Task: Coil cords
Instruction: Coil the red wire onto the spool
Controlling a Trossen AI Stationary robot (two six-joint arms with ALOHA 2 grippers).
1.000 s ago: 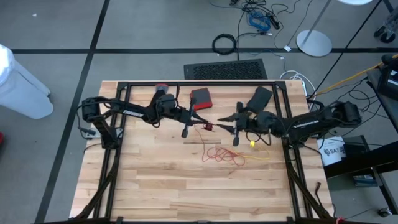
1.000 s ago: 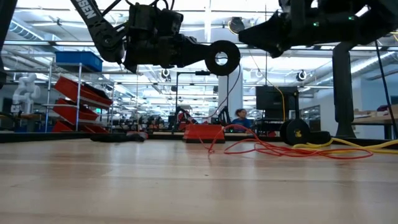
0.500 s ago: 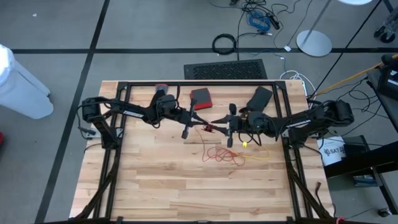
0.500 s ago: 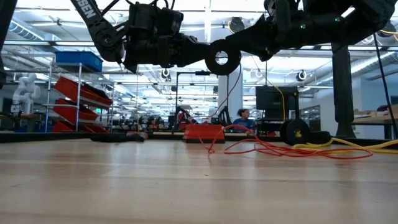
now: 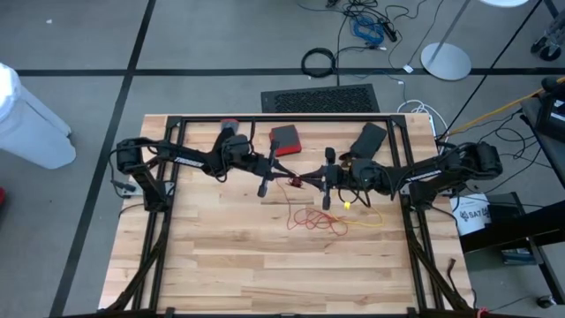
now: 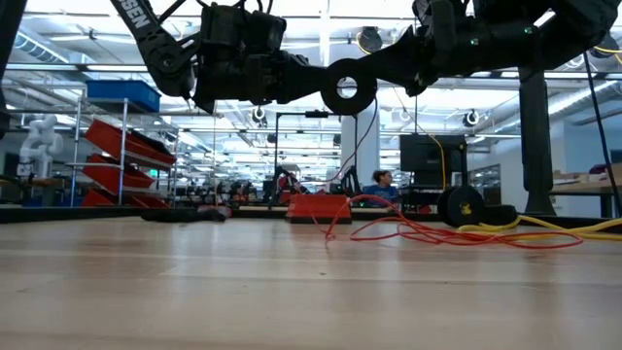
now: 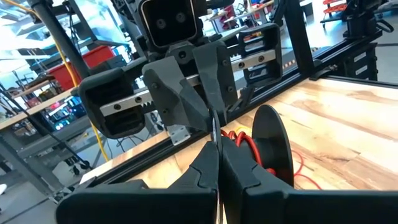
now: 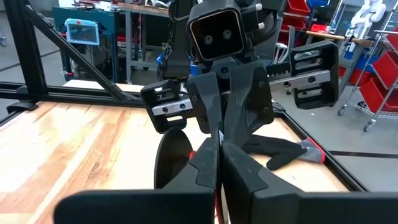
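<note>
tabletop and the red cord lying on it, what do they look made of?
Tabletop: looks like wood, butcher-block style; pale planks with visible grain and seams, satin sheen in the low view. Could be a laminate.

Red cord: thin and limp, lying in loose tangled loops, so likely a plastic- or rubber-jacketed wire. The jacket finish is too fine to tell.

Your right gripper [image 8: 219, 163] had its jaws pressed together, facing the left gripper [image 8: 219, 134]; a black glove [image 8: 283, 151] lay on the worktop [image 8: 68, 146].
</note>
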